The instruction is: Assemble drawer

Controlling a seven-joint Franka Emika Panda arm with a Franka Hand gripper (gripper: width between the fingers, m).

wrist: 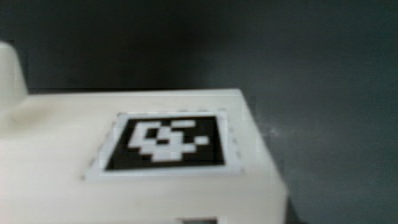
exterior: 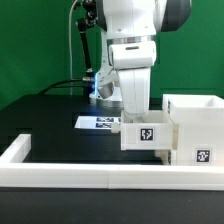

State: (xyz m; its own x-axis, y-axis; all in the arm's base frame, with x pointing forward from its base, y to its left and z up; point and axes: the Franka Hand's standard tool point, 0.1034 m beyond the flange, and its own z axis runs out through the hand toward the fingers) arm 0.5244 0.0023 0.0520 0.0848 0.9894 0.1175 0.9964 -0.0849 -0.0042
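Note:
A small white drawer tray (exterior: 146, 133) with a black-and-white marker on its face sits against the left side of the tall white box casing (exterior: 192, 120), on the exterior view's right. My gripper (exterior: 134, 116) comes down from above onto the tray's top edge and seems shut on it; the fingertips are hidden by the tray. In the wrist view the tray (wrist: 125, 195) fills the lower part of the picture, its marker (wrist: 166, 140) close up. No fingers show there. A second tray's front shows low on the casing, below this one.
The marker board (exterior: 100, 122) lies on the black table behind and left of the tray. A low white border wall (exterior: 90, 176) runs along the front and up the left side (exterior: 15, 152). A cable hangs behind the arm.

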